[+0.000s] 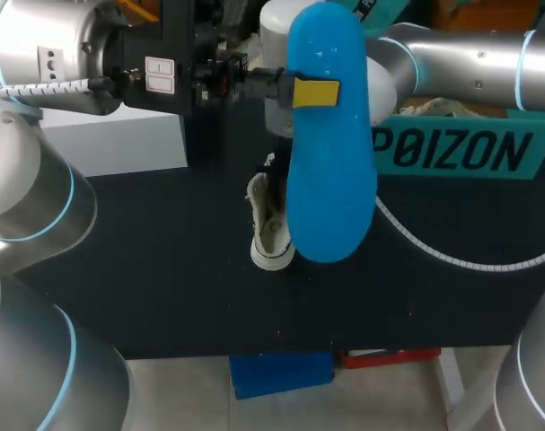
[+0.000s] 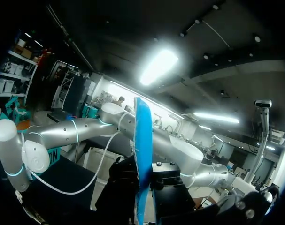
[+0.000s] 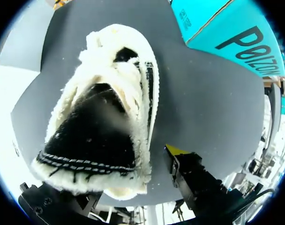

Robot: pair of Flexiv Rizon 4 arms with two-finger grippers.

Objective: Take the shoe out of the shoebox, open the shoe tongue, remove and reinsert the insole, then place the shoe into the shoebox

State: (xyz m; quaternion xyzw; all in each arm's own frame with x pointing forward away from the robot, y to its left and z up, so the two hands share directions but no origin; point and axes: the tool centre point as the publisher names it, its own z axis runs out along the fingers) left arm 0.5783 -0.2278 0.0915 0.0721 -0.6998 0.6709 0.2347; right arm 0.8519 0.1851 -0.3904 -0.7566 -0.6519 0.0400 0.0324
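Left tool (image 1: 310, 92) is clamped on the blue insole (image 1: 330, 180), which hangs 12-to-6. Shoe (image 1: 270, 224) is at 9 o'clock off its lower end.

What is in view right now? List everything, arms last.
insole: one, bright blue, held up above the table, covering part of the shoe in the head view.
shoe: one, cream-white with a fleecy lining, on the table near its middle, outside the box.
shoebox: one, teal with black print, at the table's far right.
cable: one, white, hanging in a curve from the right arm above the table.
table: one, black top.
left end effector: one, black with yellow tips, shut on the insole.
right end effector: one, black, close beside the shoe's opening; hidden behind the insole in the head view, grip unclear.
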